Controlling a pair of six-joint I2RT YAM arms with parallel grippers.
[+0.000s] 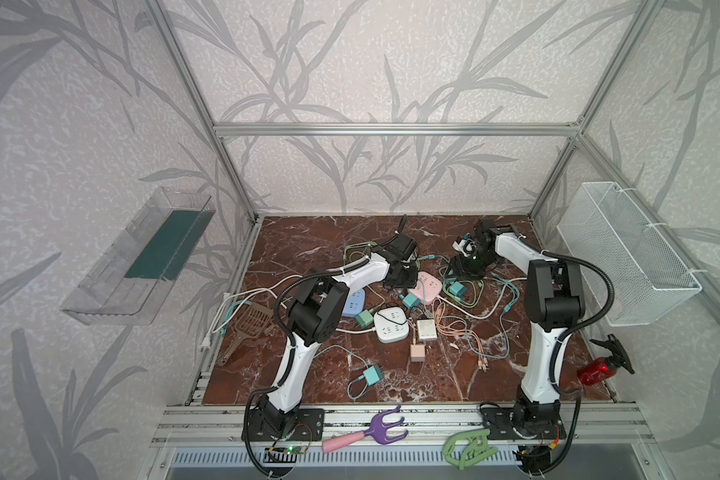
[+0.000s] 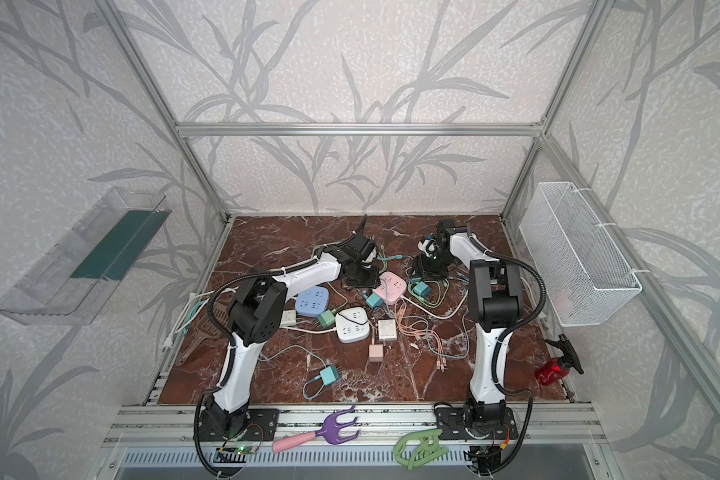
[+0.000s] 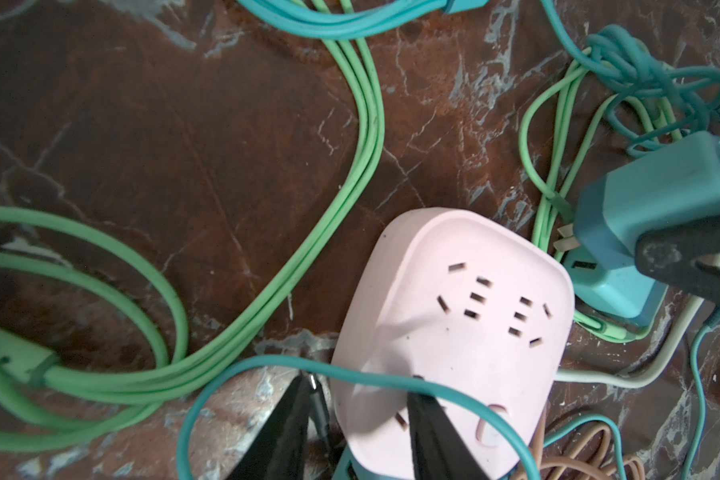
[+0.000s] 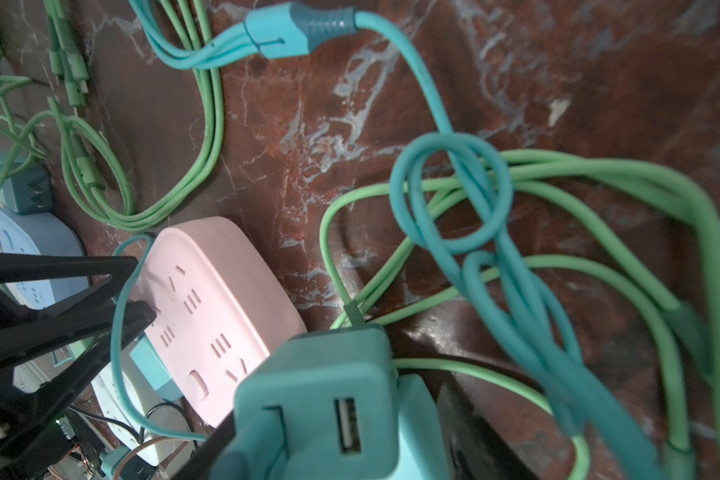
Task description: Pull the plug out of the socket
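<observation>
On the table (image 3: 163,145), socket (image 3: 454,340) pinned by narrow left jaws, the plug (image 3: 657,195) held by right jaws may be snagged by knotted cables (image 4: 449,191).

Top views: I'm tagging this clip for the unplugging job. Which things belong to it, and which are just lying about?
Job: pink socket, teal plug, left gripper, right gripper.
Lying about: blue socket, white socket, red spray bottle, purple rake, green clip, brown scoop.
</observation>
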